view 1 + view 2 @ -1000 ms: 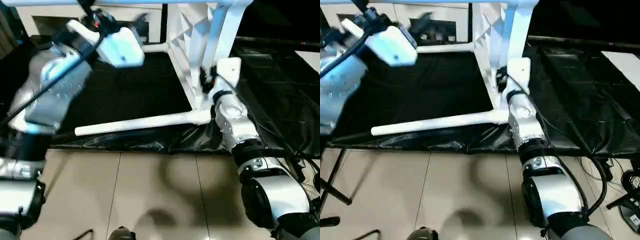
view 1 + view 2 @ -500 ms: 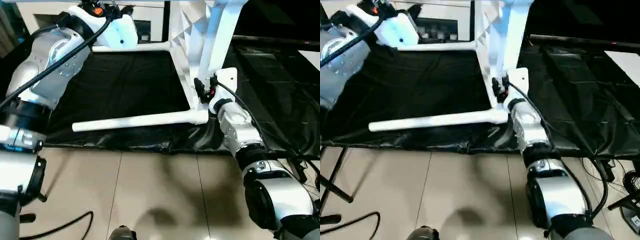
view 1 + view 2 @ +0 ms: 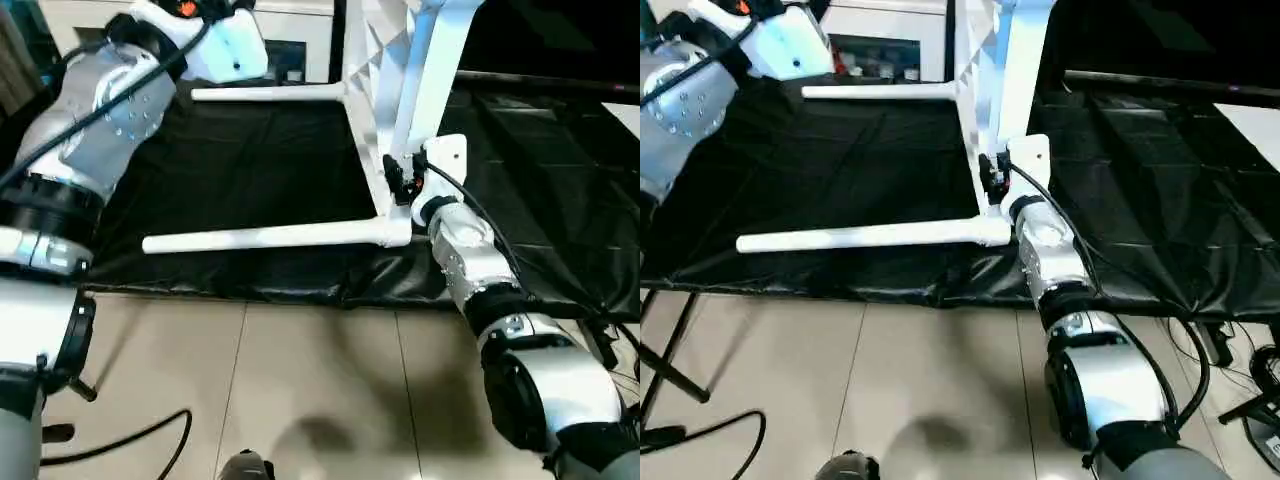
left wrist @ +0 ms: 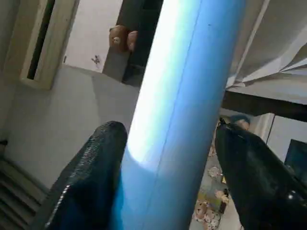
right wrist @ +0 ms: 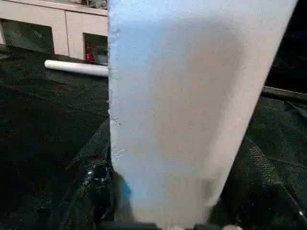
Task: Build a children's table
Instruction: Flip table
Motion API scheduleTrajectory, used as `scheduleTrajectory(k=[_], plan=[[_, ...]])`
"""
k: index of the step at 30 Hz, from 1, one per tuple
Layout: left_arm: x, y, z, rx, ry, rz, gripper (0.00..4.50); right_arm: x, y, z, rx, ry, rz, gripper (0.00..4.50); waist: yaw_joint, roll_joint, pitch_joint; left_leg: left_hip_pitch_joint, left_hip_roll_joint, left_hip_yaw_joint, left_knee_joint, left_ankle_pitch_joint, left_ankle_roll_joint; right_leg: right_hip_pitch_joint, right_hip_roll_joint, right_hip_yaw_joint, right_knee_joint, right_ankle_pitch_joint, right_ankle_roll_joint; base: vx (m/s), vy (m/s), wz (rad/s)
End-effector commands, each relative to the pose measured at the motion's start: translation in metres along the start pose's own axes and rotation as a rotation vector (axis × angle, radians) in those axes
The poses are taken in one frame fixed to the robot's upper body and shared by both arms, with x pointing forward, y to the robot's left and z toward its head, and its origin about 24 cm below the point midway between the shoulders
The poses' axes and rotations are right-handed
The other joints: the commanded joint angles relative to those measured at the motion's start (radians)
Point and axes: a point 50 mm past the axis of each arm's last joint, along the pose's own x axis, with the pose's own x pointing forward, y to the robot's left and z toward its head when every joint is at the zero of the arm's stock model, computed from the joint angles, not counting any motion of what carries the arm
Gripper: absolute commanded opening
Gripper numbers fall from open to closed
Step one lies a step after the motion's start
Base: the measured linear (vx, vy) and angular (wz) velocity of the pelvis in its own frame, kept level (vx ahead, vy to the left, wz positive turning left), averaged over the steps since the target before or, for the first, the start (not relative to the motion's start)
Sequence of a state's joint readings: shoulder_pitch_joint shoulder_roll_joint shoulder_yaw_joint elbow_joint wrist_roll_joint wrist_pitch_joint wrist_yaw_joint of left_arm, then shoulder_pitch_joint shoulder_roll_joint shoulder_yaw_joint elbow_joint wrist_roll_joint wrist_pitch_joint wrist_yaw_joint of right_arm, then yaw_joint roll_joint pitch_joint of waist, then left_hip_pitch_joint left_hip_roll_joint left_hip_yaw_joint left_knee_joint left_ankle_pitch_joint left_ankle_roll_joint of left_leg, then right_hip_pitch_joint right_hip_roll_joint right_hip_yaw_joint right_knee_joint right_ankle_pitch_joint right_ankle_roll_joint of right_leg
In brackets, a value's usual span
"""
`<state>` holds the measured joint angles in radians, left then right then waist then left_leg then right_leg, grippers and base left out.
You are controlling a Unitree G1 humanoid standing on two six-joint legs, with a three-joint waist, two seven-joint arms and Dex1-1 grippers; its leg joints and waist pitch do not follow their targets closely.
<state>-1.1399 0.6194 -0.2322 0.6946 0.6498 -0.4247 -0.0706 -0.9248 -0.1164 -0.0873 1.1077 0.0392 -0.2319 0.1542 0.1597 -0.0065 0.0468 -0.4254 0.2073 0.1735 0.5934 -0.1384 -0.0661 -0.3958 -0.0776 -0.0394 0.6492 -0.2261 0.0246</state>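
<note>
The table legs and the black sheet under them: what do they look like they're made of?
The table legs look like white moulded plastic tubes: smooth, uniform and slightly tapered, with a soft sheen; painted metal can't be ruled out. The black sheet looks like thin plastic film or coated fabric: it is creased, shows glossy highlights on the wrinkles, and drapes limply over the front edge.

Head cameras look down; wrist cameras sit close against the table [image 3: 405,90].

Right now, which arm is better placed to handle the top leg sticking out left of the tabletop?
Left. In its wrist view the left gripper straddles a white leg, one finger each side. The right gripper is busy low at the upended tabletop's edge, near the lower leg.
</note>
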Motion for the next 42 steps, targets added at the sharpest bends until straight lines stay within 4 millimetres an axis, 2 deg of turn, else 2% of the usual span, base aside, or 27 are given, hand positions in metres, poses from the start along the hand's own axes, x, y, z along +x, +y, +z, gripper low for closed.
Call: scheduleTrajectory(k=[1, 5, 6, 8, 9, 15, 19, 23, 24, 26, 27, 28, 29, 31, 33, 35, 36, 38, 39, 42], plan=[[0.000, -0.012, -0.002, -0.018, 0.012, -0.057, 2.97, 0.005, 0.003, 0.014, -0.047, -0.044, 0.022, 2.44, 0.000, 0.013, -0.080, 0.048, 0.018, -0.007, -0.061, -0.233, -0.059, 0.028, -0.056, 0.022, -0.056, 0.052, -0.206, 0.000, 0.000, 0.00], [0.000, -0.013, -0.003, -0.035, 0.014, -0.057, 2.65, 0.006, 0.001, 0.012, -0.057, -0.034, 0.005, 2.29, 0.000, 0.010, -0.078, 0.047, 0.018, -0.006, -0.063, -0.239, -0.055, 0.026, -0.057, 0.023, -0.057, 0.028, -0.204, 0.000, 0.000, 0.00], [-0.001, -0.013, -0.003, -0.046, 0.016, -0.055, 2.54, 0.006, 0.000, 0.012, -0.058, -0.034, -0.004, 2.23, -0.001, 0.005, -0.076, 0.046, 0.019, -0.006, -0.063, -0.238, -0.053, 0.027, -0.057, 0.023, -0.059, 0.027, -0.202, 0.000, 0.000, 0.00], [-0.001, -0.012, -0.004, -0.059, 0.022, -0.044, 2.37, 0.006, -0.001, 0.013, -0.061, -0.036, -0.013, 2.19, 0.000, 0.008, -0.077, 0.047, 0.019, -0.006, -0.063, -0.237, -0.050, 0.025, -0.057, 0.024, -0.058, 0.022, -0.202, 0.000, 0.000, 0.00], [-0.001, -0.010, -0.005, -0.076, 0.028, -0.036, 2.37, 0.006, -0.003, 0.013, -0.067, -0.038, -0.019, 2.19, 0.001, 0.004, -0.076, 0.046, 0.018, -0.005, -0.063, -0.232, -0.047, 0.026, -0.058, 0.024, -0.058, 0.019, -0.202, 0.000, 0.000, 0.00], [-0.002, -0.005, -0.005, -0.149, 0.036, 0.008, 2.17, 0.006, -0.014, 0.021, -0.113, -0.066, -0.048, 2.11, 0.005, 0.005, -0.077, 0.048, 0.019, -0.004, -0.062, -0.231, -0.047, 0.025, -0.057, 0.024, -0.058, 0.014, -0.199, 0.000, 0.000, 0.00], [-0.002, 0.004, -0.008, -0.201, 0.050, 0.066, 2.14, 0.006, -0.037, 0.045, -0.157, -0.140, -0.104, 2.08, 0.008, 0.005, -0.083, 0.041, 0.015, -0.001, -0.052, -0.154, -0.027, 0.032, -0.055, 0.023, -0.049, 0.091, -0.206, 0.000, 0.000, 0.00], [-0.004, 0.011, -0.016, -0.308, 0.093, 0.150, 2.14, 0.004, -0.060, 0.071, -0.208, -0.212, -0.146, 2.04, 0.016, 0.003, -0.092, 0.032, 0.008, 0.004, -0.034, -0.032, 0.036, 0.034, -0.047, 0.021, -0.033, 0.239, -0.221, 0.000, 0.000, 0.00], [-0.005, 0.012, -0.018, -0.325, 0.103, 0.165, 2.14, 0.003, -0.065, 0.077, -0.222, -0.228, -0.154, 2.04, 0.019, 0.003, -0.089, 0.031, 0.007, 0.006, -0.033, -0.032, 0.048, 0.030, -0.044, 0.020, -0.035, 0.242, -0.223, 0.000, 0.000, 0.00], [-0.007, 0.013, -0.020, -0.360, 0.115, 0.197, 2.14, 0.002, -0.071, 0.086, -0.241, -0.250, -0.166, 2.03, 0.026, 0.001, -0.090, 0.030, 0.007, 0.008, -0.030, -0.035, 0.063, 0.032, -0.045, 0.022, -0.035, 0.227, -0.221, 0.000, 0.000, 0.00], [-0.011, 0.015, -0.025, -0.443, 0.139, 0.268, 2.14, -0.001, -0.084, 0.104, -0.278, -0.296, -0.195, 2.01, 0.030, 0.003, -0.089, 0.030, 0.007, 0.009, -0.029, -0.039, 0.066, 0.029, -0.045, 0.022, -0.036, 0.213, -0.219, 0.000, 0.000, 0.00], [-0.011, 0.015, -0.025, -0.443, 0.139, 0.268, 2.14, -0.001, -0.084, 0.104, -0.278, -0.296, -0.195, 2.01, 0.032, 0.002, -0.089, 0.029, 0.007, 0.010, -0.029, -0.041, 0.067, 0.029, -0.043, 0.023, -0.036, 0.207, -0.219, 0.000, 0.000, 0.00], [-0.015, 0.012, -0.027, -0.501, 0.162, 0.315, 2.14, -0.006, -0.098, 0.125, -0.314, -0.346, -0.229, 2.00, 0.036, 0.004, -0.089, 0.033, 0.009, 0.011, -0.026, -0.050, 0.067, 0.024, -0.042, 0.024, -0.037, 0.193, -0.219, 0.000, 0.000, 0.00], [-0.019, 0.004, -0.030, -0.614, 0.201, 0.359, 2.14, -0.012, -0.111, 0.147, -0.344, -0.398, -0.269, 1.98, 0.038, 0.000, -0.087, 0.031, 0.009, 0.013, -0.026, -0.059, 0.071, 0.024, -0.042, 0.023, -0.038, 0.168, -0.216, 0.000, 0.000, 0.00], [-0.022, -0.006, -0.030, -0.664, 0.226, 0.358, 2.14, -0.017, -0.120, 0.163, -0.361, -0.429, -0.288, 1.97, 0.040, -0.003, -0.084, 0.032, 0.010, 0.017, -0.024, -0.074, 0.073, 0.021, -0.040, 0.023, -0.041, 0.131, -0.221, 0.000, 0.000, 0.00], [-0.023, -0.015, -0.028, -0.695, 0.237, 0.347, 2.13, -0.020, -0.126, 0.174, -0.380, -0.433, -0.284, 1.96, 0.039, -0.004, -0.078, 0.032, 0.014, 0.018, -0.029, -0.132, 0.064, 0.016, -0.043, 0.022, -0.050, 0.027, -0.204, 0.000, 0.000, 0.00], [-0.023, -0.018, -0.026, -0.708, 0.240, 0.340, 2.12, -0.020, -0.127, 0.176, -0.394, -0.421, -0.270, 1.96, 0.038, -0.002, -0.076, 0.034, 0.015, 0.017, -0.031, -0.153, 0.056, 0.014, -0.043, 0.021, -0.054, -0.007, -0.198, 0.000, 0.000, 0.00], [-0.023, -0.021, -0.024, -0.724, 0.245, 0.334, 2.07, -0.019, -0.126, 0.175, -0.425, -0.391, -0.227, 1.96, 0.027, 0.001, -0.073, 0.040, 0.019, 0.013, -0.041, -0.241, 0.015, 0.008, -0.046, 0.022, -0.065, -0.093, -0.174, 0.000, 0.000, 0.00], [-0.022, -0.023, -0.024, -0.727, 0.248, 0.331, 2.06, -0.018, -0.125, 0.172, -0.446, -0.370, -0.199, 1.96, 0.017, -0.003, -0.069, 0.041, 0.018, 0.010, -0.048, -0.294, -0.007, 0.006, -0.044, 0.019, -0.070, -0.132, -0.162, 0.000, 0.000, 0.00], [-0.022, -0.025, -0.025, -0.734, 0.264, 0.328, 2.05, -0.016, -0.121, 0.163, -0.482, -0.322, -0.154, 1.96, 0.007, -0.008, -0.066, 0.048, 0.017, 0.006, -0.055, -0.379, -0.036, 0.005, -0.052, 0.021, -0.080, -0.207, -0.141, 0.000, 0.000, 0.00]])
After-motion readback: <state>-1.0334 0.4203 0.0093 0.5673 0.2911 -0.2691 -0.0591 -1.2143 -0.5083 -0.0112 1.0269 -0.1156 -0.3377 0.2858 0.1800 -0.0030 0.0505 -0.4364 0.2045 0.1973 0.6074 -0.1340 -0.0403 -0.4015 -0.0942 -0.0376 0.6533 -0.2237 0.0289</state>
